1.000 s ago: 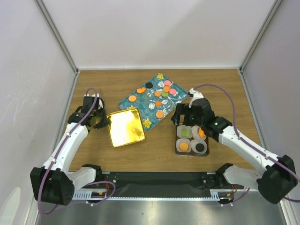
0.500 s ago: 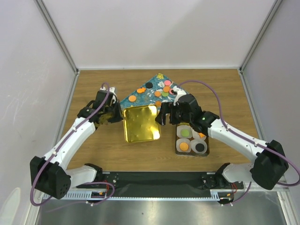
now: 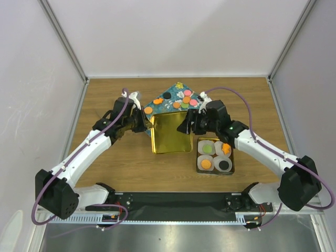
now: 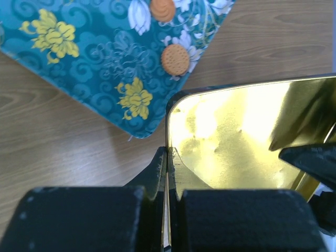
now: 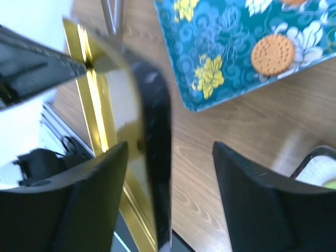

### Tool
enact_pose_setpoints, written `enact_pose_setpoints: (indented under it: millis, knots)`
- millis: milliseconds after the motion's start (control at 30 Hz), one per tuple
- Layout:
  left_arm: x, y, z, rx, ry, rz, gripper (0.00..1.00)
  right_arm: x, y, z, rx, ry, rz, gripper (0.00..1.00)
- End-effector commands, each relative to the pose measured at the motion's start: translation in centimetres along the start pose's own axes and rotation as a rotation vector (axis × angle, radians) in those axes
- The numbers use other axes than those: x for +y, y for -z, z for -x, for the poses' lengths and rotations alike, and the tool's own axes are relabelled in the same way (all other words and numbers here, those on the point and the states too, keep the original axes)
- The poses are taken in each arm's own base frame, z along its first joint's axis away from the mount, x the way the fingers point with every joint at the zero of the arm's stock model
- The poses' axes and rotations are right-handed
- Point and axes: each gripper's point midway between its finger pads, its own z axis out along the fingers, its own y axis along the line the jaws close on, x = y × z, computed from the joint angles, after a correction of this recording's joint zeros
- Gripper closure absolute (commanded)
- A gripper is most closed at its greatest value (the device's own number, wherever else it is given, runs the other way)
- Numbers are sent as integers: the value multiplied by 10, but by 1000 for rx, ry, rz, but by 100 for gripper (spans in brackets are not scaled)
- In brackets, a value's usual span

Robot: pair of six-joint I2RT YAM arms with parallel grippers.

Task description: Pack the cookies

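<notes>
Small round cookies (image 3: 186, 100), orange, pink, green and black, lie on a teal floral tray (image 3: 163, 107). More sit in white paper cups in a black box (image 3: 215, 173). My left gripper (image 3: 146, 125) is shut on the left rim of a gold tin lid (image 3: 169, 134). The left wrist view shows the jaws (image 4: 168, 152) pinching that rim of the lid (image 4: 236, 136), with an orange cookie (image 4: 175, 59) beyond. My right gripper (image 3: 188, 125) is open, and its fingers straddle the lid's right rim (image 5: 157, 131) and are closing.
The teal tray (image 5: 231, 47) lies just behind the lid, and one corner is under it. The black box stands right of the lid, near the right arm. A white cup (image 5: 320, 168) shows at the right wrist view's lower right.
My left arm has carried the gold lid to the right, up beside the black box. My right gripper has moved left from over the box to the lid's right rim.
</notes>
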Motion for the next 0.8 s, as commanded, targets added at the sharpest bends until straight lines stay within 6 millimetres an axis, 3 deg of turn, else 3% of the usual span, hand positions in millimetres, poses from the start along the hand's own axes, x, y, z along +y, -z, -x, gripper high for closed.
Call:
enact_pose_setpoints:
  millis: [0, 167, 200, 267, 367, 400, 433, 467, 600, 667, 767]
  knots:
    - [-31, 2, 18, -54, 2, -119, 100, 28, 17, 22, -49, -17, 132, 32]
    - [-42, 3, 19, -58, -10, -155, 98, 31, 26, 27, -57, -34, 159, 60]
    - [-44, 1, 19, -56, -10, -158, 96, 30, 27, 27, -56, -35, 159, 70]
    - [-50, 2, 19, -55, -21, -173, 94, 32, 31, 27, -57, -35, 166, 79]
    - [-56, 2, 22, -60, -29, -180, 82, 30, 38, 31, -67, -48, 165, 94]
    - [-57, 3, 23, -64, -33, -180, 74, 26, 40, 33, -70, -59, 154, 100]
    - [-56, 4, 25, -74, -40, -169, 69, 26, 43, 35, -75, -64, 154, 100]
    - [-57, 7, 30, -86, -47, -165, 56, 26, 46, 37, -82, -71, 154, 100]
    - [-56, 25, 50, -166, -101, -129, 33, 8, 55, 42, -80, -130, 97, 100]
    - [-57, 41, 63, -236, -161, -99, 28, -2, 61, 46, -76, -160, 70, 100]
    - [-71, 62, 65, -345, -304, -59, 23, -8, 69, 55, -64, -209, 66, 100]
